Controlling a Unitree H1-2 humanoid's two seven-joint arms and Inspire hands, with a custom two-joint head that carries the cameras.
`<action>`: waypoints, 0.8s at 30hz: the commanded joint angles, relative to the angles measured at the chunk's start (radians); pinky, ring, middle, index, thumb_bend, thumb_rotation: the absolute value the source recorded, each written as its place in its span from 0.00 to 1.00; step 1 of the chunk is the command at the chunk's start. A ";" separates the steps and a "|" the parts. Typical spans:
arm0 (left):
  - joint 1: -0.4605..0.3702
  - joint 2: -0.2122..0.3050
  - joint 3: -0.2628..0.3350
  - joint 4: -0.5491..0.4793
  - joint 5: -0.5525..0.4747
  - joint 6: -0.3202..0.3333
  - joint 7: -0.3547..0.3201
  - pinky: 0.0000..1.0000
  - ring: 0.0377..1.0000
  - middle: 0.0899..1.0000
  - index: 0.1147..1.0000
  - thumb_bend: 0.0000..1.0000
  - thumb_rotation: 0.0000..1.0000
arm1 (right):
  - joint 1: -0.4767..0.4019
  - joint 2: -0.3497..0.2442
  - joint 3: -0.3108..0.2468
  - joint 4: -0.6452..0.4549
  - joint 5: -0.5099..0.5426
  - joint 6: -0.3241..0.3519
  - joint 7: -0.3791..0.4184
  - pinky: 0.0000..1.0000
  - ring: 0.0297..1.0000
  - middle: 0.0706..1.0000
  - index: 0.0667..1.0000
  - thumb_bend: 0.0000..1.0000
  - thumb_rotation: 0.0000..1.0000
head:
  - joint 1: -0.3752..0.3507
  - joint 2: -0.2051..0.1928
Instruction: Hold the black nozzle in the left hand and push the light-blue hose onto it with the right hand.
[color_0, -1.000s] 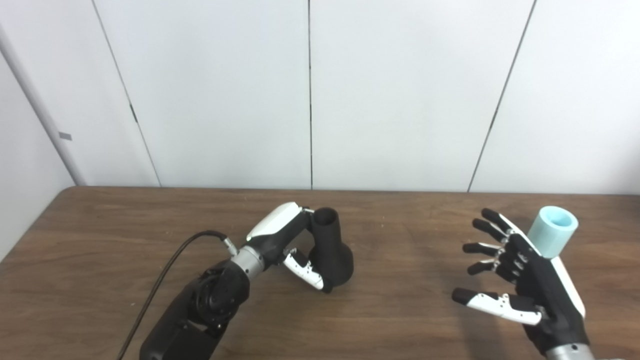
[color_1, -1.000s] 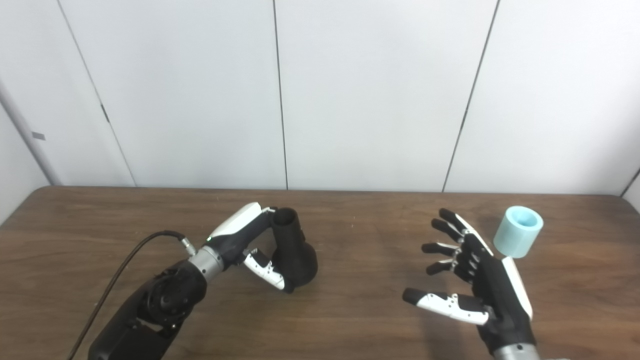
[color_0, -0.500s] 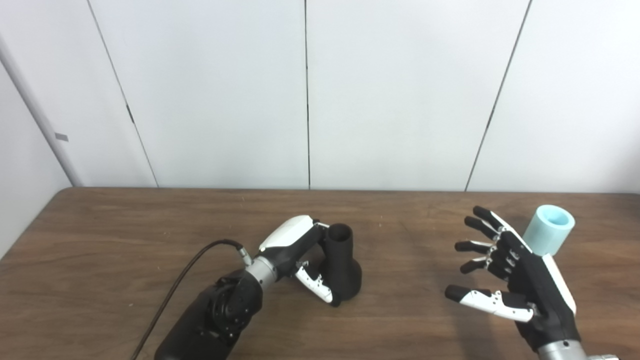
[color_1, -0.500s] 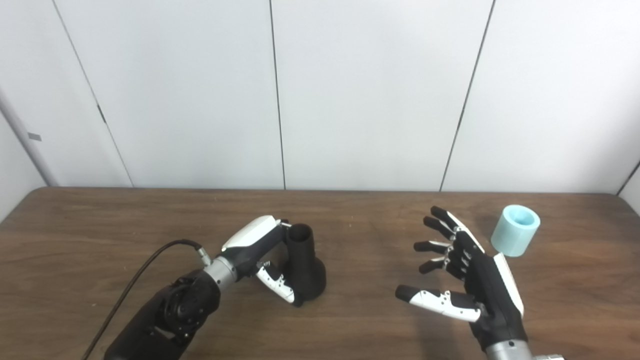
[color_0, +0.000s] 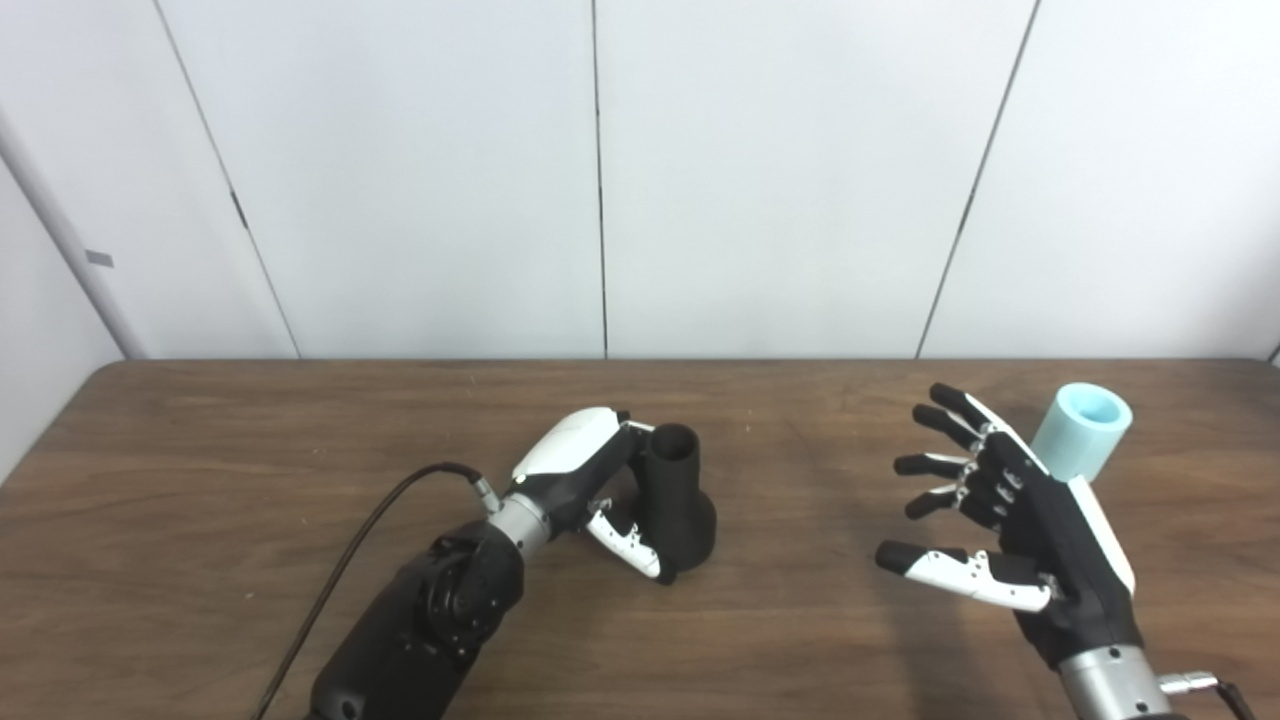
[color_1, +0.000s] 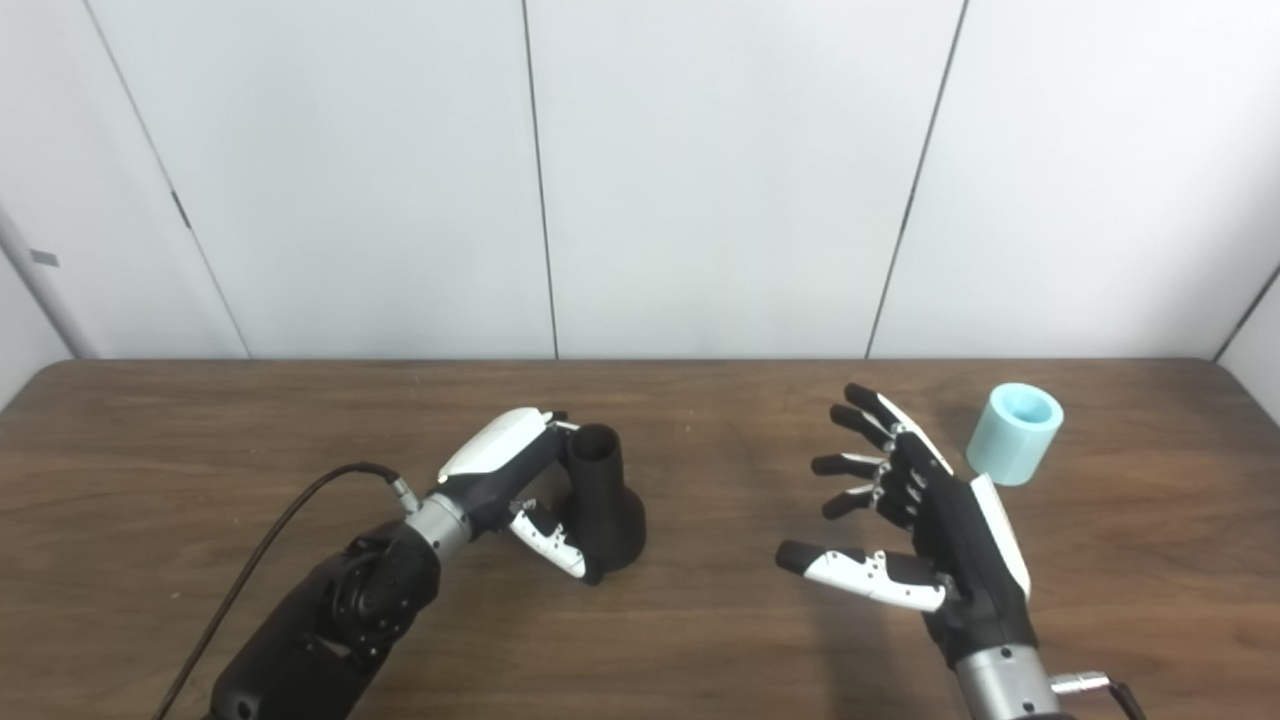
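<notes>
Fingers of the left hand wrap the black flared plastic nozzle; the right hand is spread wide and holds nothing.

That nozzle stands upright on the brown wooden table, mouth up, thumb against its base. Just beyond the right hand's back stands the short light-blue hose piece, apart from it in the right eye view.

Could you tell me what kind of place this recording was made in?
Probably a lab or test room rather than a home: a bare wooden table against plain white wall panels, holding only the black nozzle in the left hand and the light-blue hose, untouched beyond the open right hand.
</notes>
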 joint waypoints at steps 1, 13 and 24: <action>-0.022 -0.005 -0.011 0.015 0.008 -0.012 -0.003 1.00 0.59 0.41 0.43 0.53 0.00 | -0.050 -0.026 -0.011 -0.053 -0.013 0.024 -0.004 0.51 0.67 0.83 0.86 0.78 0.15 | -0.012 0.003; -0.006 0.019 -0.008 0.056 -0.010 -0.062 0.010 1.00 0.60 0.42 0.42 0.53 0.00 | -0.328 -0.222 -0.132 -0.077 -0.533 0.225 0.554 0.51 0.68 0.81 0.81 0.86 0.14 | -0.235 -0.018; -0.016 0.065 0.002 0.135 -0.042 -0.185 0.024 1.00 0.60 0.42 0.42 0.53 0.00 | -0.605 -0.334 -0.145 0.118 -0.793 0.224 0.728 0.60 0.76 0.86 0.82 0.86 0.14 | -0.425 -0.069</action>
